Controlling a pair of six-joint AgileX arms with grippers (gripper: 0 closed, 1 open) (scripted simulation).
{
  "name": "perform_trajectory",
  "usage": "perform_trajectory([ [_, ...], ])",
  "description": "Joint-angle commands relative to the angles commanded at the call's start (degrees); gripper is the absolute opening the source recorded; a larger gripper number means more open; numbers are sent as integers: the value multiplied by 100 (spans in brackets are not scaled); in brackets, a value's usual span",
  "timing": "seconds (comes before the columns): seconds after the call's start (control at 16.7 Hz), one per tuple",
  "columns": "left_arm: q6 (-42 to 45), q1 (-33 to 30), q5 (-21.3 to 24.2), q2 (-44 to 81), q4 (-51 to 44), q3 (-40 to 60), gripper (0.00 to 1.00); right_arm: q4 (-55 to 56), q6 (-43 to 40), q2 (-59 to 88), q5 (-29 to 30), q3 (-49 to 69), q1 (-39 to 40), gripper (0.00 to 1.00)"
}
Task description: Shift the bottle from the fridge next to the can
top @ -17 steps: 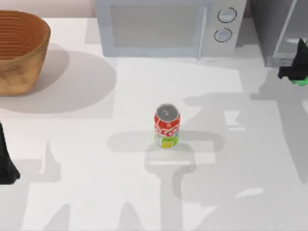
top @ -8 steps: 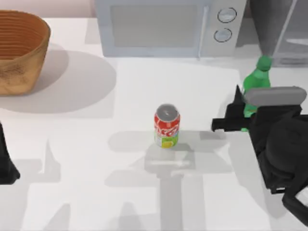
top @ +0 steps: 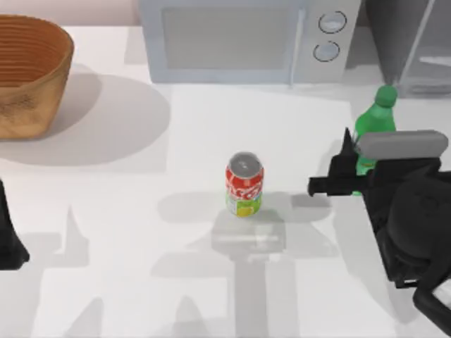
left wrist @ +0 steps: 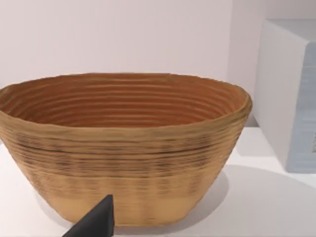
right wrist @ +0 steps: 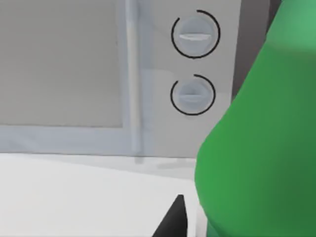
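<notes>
The green bottle (top: 373,125) stands upright over the table's right side, outside the grey fridge (top: 405,42) at the back right corner. My right gripper (top: 357,169) is shut on the bottle's lower body, which its black fingers hide from above. In the right wrist view the bottle (right wrist: 261,143) looms close beside one dark fingertip (right wrist: 174,219). The red can (top: 244,183) stands at the table's middle, well to the left of the bottle. My left arm (top: 8,243) rests at the table's left edge.
A white microwave (top: 239,39) with two round knobs (right wrist: 193,64) stands along the back, just left of the fridge. A woven basket (top: 28,74) sits at the back left, close in the left wrist view as the basket (left wrist: 123,148). Bare table surrounds the can.
A second ago my right gripper was at the fridge by the right edge. It has since carried the bottle out, leftward and forward; over the last half second it barely moved.
</notes>
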Motion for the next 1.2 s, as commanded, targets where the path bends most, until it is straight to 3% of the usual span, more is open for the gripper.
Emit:
perform_trajectory([
  [0.3, 0, 0, 0, 0, 0, 0, 100, 6, -5, -14, 11, -10, 11, 0],
  [1.08, 0, 0, 0, 0, 0, 0, 100, 6, -5, -14, 11, -10, 11, 98],
  [1.2, 0, 0, 0, 0, 0, 0, 100, 6, -5, -14, 11, -10, 11, 100],
])
